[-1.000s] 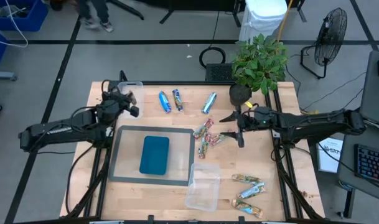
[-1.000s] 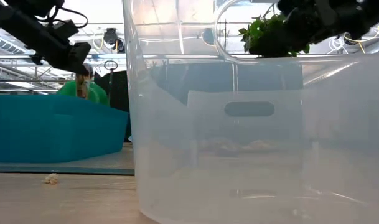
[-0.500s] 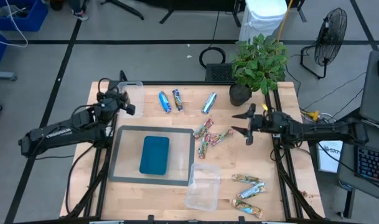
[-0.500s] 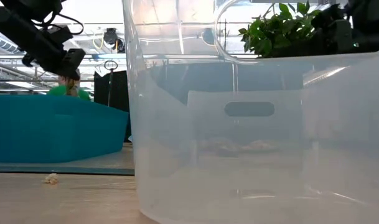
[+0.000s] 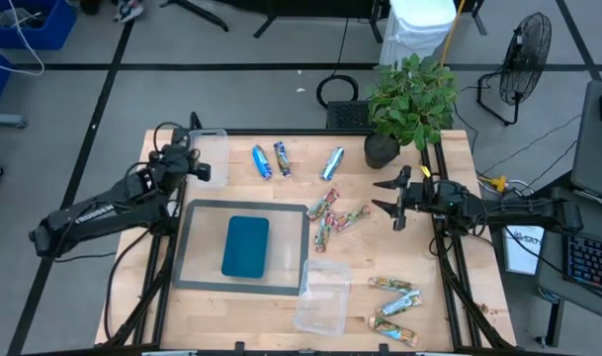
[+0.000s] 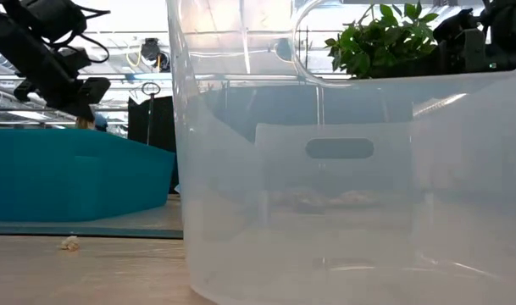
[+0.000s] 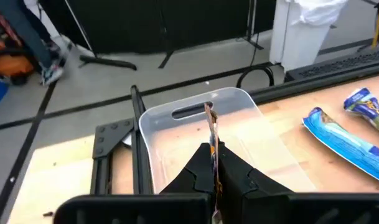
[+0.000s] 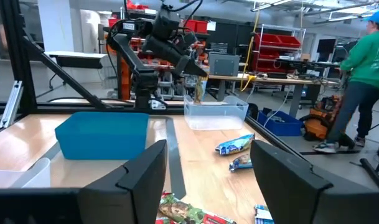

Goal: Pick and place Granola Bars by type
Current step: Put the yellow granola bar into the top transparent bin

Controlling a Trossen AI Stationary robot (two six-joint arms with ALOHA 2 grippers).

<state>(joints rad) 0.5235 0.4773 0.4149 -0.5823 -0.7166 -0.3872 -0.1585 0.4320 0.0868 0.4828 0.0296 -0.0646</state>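
Left jaws (image 7: 213, 163) pinching a thin tan granola bar (image 7: 210, 127) edge-on above a clear tub (image 7: 205, 134); right jaws (image 8: 205, 177) spread.

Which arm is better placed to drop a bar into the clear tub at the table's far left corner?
Left: the left gripper holds a tan foil bar over the clear plastic tub; the right gripper is open, empty, across the table.

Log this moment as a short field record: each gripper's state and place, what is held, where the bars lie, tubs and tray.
left gripper: shut on a tan bar, above the far-left clear tub
right gripper: open, empty, right of the middle bars
blue bars: far side of the table
multicoloured bars: middle, beside the tray
tan bars: near right
second tub: near edge, looks empty
teal tray: on a grey mat
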